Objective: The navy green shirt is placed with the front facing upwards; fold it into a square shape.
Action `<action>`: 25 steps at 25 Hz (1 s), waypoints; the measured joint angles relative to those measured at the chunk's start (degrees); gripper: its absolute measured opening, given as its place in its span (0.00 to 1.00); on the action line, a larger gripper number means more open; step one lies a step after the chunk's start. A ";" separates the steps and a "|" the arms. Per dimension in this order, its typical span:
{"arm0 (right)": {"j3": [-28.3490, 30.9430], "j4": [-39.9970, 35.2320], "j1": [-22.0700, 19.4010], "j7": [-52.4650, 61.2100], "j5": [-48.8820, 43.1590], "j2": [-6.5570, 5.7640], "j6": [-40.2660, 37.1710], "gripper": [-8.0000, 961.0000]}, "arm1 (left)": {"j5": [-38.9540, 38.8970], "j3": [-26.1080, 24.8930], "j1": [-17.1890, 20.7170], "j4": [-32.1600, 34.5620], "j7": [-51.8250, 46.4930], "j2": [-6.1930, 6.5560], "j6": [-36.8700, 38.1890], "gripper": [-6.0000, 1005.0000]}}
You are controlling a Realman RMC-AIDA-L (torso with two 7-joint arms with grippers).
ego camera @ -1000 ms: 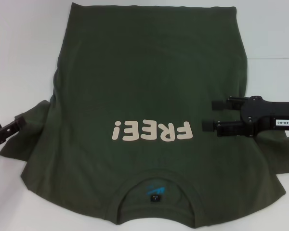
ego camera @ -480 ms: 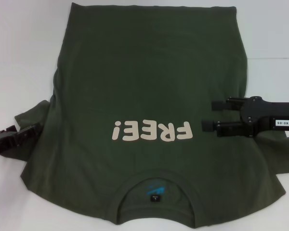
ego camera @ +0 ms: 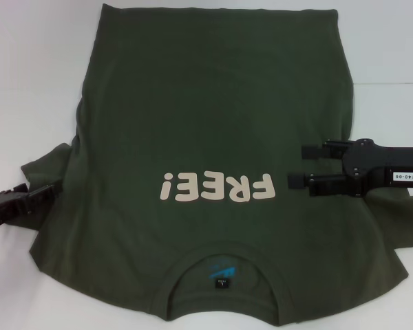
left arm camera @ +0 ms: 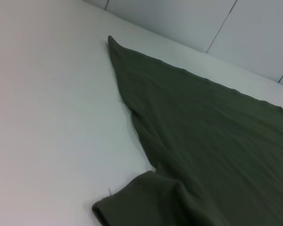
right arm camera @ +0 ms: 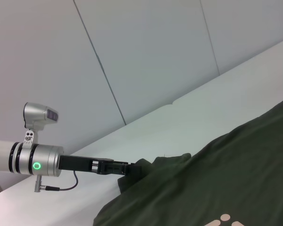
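Note:
The navy green shirt point(ego camera: 213, 124) lies flat with its front up, the cream "FREE!" lettering point(ego camera: 217, 187) and the blue neck label point(ego camera: 222, 275) toward the near edge. My left gripper point(ego camera: 45, 194) is at the hem of the shirt's left sleeve point(ego camera: 48, 168); the right wrist view shows the left gripper point(right arm camera: 122, 168) meeting that sleeve's edge. My right gripper point(ego camera: 299, 165) is open well above the shirt's right side, beside the lettering, with nothing between its fingers. The left wrist view shows the shirt point(left arm camera: 212, 141) and a bunched sleeve point(left arm camera: 141, 202).
The shirt rests on a white table point(ego camera: 34, 82), with bare surface to the left, right and beyond the hem. The right sleeve point(ego camera: 399, 213) lies rumpled under my right arm. Grey wall panels point(right arm camera: 155, 56) stand behind the table.
My left gripper has moved rightward onto the left sleeve's edge and settled slightly lower. The right arm and the shirt body have not moved.

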 joint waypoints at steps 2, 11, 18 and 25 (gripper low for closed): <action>0.00 0.00 0.00 0.01 0.00 0.00 -0.01 0.96 | 0.02 0.00 0.00 0.02 -0.06 0.00 -0.08 0.90; 0.00 0.00 -0.13 0.01 0.00 0.00 -0.37 0.96 | 2.38 0.10 -0.44 0.72 -1.95 0.10 -1.84 0.70; 0.00 0.00 -0.45 0.01 0.10 0.08 -0.37 0.96 | 2.38 0.13 -0.46 1.09 -2.17 0.09 -1.93 0.39; 0.00 0.00 -0.61 0.01 0.59 0.09 -0.36 0.96 | 2.53 0.13 -0.62 1.26 -2.20 0.17 -2.34 0.14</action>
